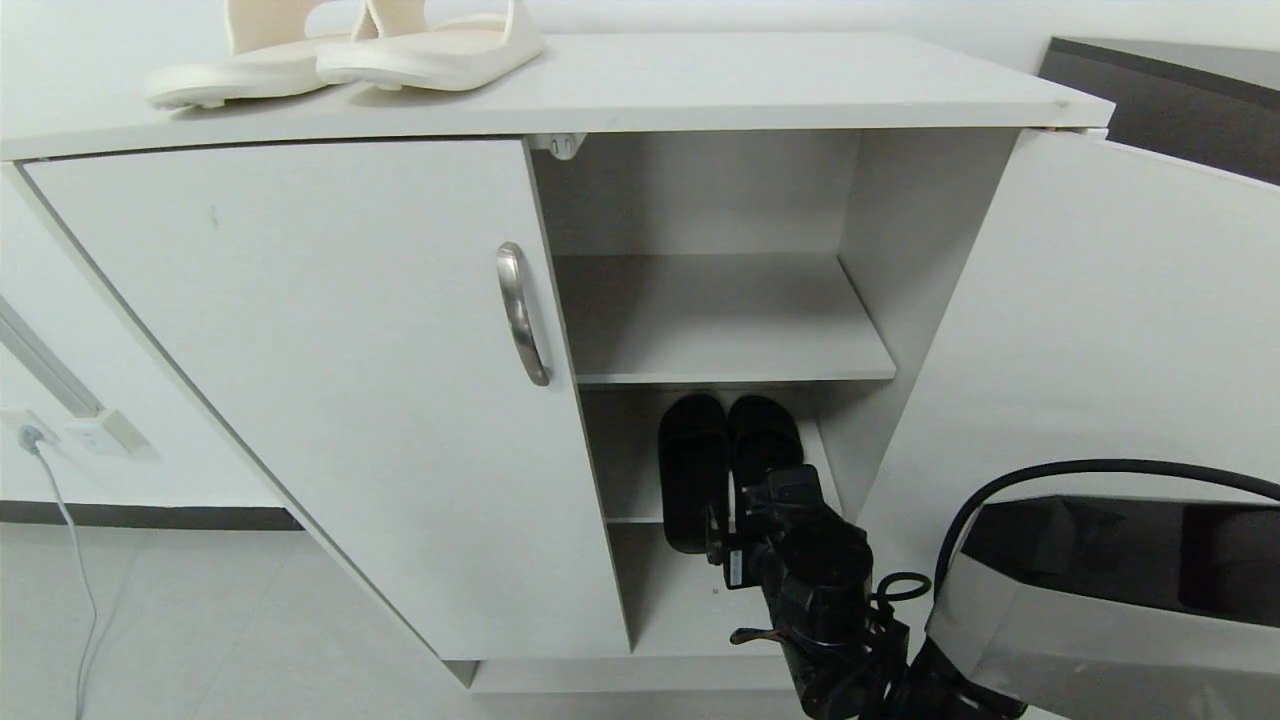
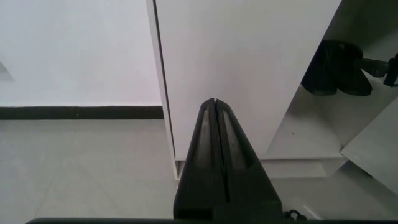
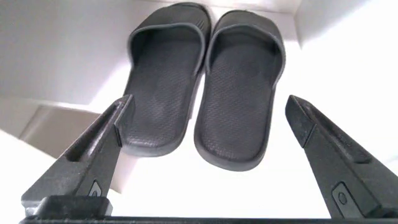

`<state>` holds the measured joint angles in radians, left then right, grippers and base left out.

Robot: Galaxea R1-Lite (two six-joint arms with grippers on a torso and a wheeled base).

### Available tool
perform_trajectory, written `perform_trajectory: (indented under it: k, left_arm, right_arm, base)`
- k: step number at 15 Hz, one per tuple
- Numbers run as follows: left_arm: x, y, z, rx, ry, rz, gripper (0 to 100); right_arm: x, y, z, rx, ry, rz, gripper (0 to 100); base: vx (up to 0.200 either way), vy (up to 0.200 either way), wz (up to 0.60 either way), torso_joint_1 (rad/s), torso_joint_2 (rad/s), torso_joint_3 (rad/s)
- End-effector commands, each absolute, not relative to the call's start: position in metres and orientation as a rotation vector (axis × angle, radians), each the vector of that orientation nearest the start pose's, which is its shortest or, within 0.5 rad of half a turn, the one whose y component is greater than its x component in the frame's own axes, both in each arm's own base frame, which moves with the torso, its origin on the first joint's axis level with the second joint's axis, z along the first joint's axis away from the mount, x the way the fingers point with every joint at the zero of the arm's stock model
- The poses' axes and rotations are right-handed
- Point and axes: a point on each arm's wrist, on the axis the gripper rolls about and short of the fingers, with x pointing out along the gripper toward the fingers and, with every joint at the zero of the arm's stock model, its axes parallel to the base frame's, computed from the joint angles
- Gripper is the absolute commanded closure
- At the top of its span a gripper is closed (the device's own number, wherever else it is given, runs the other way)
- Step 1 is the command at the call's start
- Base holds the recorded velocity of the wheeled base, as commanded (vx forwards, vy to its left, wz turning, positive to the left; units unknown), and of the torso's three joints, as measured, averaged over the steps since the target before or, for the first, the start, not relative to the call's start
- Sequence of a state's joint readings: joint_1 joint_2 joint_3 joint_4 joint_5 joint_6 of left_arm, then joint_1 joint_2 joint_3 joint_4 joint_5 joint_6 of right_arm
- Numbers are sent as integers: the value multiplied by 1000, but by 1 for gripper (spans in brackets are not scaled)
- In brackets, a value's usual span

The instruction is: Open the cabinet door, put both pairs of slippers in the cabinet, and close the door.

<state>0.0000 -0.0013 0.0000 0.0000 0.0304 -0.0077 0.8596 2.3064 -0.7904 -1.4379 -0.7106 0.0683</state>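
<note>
Cream slippers [image 1: 350,55] on cabinet [image 1: 700,90] top, straps cut off at the frame edge. Black slippers [image 1: 725,455] side by side on lower shelf, one heel hidden behind right gripper [image 1: 765,500]. Its jaws are spread wide, just short of them. Left gripper [image 2: 214,109] closed tight, near shut left door [image 2: 249,62].
</note>
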Motion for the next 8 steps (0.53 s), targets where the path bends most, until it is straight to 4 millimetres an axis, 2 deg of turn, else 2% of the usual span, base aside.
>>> perform_trajectory:
  k: [1, 4, 8]
  left_arm:
    - [-23, 1, 75, -9, 0, 31, 100]
    - [-23, 1, 75, -9, 0, 31, 100]
    - [-23, 1, 75, -18, 0, 29, 100]
  right_arm:
    - [257, 281, 48, 15, 57, 158, 0]
    - [255, 283, 46, 13, 61, 162, 0]
    - [253, 285, 47, 15, 58, 168, 0]
  base:
    - [0, 0, 0, 0, 0, 0]
    - [0, 0, 0, 0, 0, 0]
    - [-200, 0, 0, 7, 2, 1]
